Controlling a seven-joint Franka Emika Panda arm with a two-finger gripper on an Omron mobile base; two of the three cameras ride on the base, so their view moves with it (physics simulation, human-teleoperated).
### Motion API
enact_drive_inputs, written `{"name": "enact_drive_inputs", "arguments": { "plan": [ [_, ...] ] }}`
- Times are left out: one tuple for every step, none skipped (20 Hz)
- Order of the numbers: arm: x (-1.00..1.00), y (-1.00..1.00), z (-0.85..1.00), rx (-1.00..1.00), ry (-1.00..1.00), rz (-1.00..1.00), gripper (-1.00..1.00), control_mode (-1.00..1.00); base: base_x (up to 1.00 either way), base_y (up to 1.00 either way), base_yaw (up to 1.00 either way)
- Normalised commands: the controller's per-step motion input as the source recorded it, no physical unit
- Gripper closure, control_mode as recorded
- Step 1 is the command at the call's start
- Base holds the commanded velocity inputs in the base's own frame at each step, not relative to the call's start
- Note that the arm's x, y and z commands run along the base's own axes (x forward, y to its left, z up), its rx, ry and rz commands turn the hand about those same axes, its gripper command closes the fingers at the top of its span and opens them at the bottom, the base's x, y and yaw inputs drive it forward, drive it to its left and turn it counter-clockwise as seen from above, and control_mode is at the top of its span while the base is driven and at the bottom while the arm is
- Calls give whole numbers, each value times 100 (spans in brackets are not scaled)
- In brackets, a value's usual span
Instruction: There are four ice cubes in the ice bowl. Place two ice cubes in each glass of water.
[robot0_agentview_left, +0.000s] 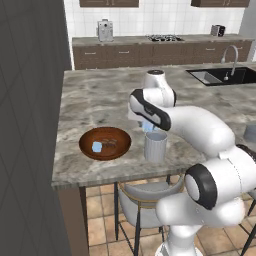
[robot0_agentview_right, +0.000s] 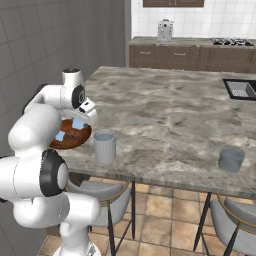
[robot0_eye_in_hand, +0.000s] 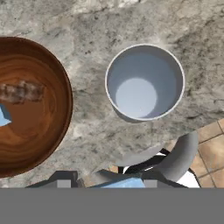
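No legible writing, brand or label on any item.

Pincer (robot0_eye_in_hand: 105, 183): in the hand view its two dark tips rise at the bottom edge with a pale-blue ice cube (robot0_eye_in_hand: 124, 183) between them. In the left base view the same cube shows as a blue patch under the hand, just above the near glass rim. State: pinching the ice cube, jaws partly apart around it.

Near glass of water (robot0_agentview_left: 156, 146): upright on the marble desk (robot0_agentview_left: 100, 97) near its front edge, just right of the ice bowl (robot0_agentview_left: 122, 145), not touching it. Hand view looks straight down into it; it sits up and right of the pincer tips, so the held cube is offset from the opening, not over its centre.

Ice bowl: reddish-brown wood, on the desk left of the near glass. One blue cube in the bowl (robot0_agentview_left: 97, 146) lies left of centre; the right base view shows one blue patch in it, partly behind the arm.

Second glass (robot0_agentview_right: 231, 159): on the same desk, well apart to the right, near the front edge.
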Motion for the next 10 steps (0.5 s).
{"name": "enact_drive_inputs", "arguments": {
  "plan": [
    [-38,-57,77,7,-3,-23,100,-100,0,0,0],
    [-29,-65,66,7,0,-23,100,-100,0,0,0],
    [-27,-72,46,7,-4,-23,100,-100,0,0,0],
    [-13,-69,24,5,-7,-23,100,-100,0,0,0],
    [-3,-61,0,0,-3,-23,100,-100,0,0,0],
    [0,-54,0,0,-1,-21,100,-100,0,0,0],
    [0,-50,0,0,0,-20,100,-100,0,0,0],
    [0,-44,-4,0,0,-19,100,-100,0,0,0],
    [0,-36,-8,0,0,-18,100,-100,0,0,0],
    [5,-22,-7,0,0,-17,100,-100,0,0,0]
  ]
}}
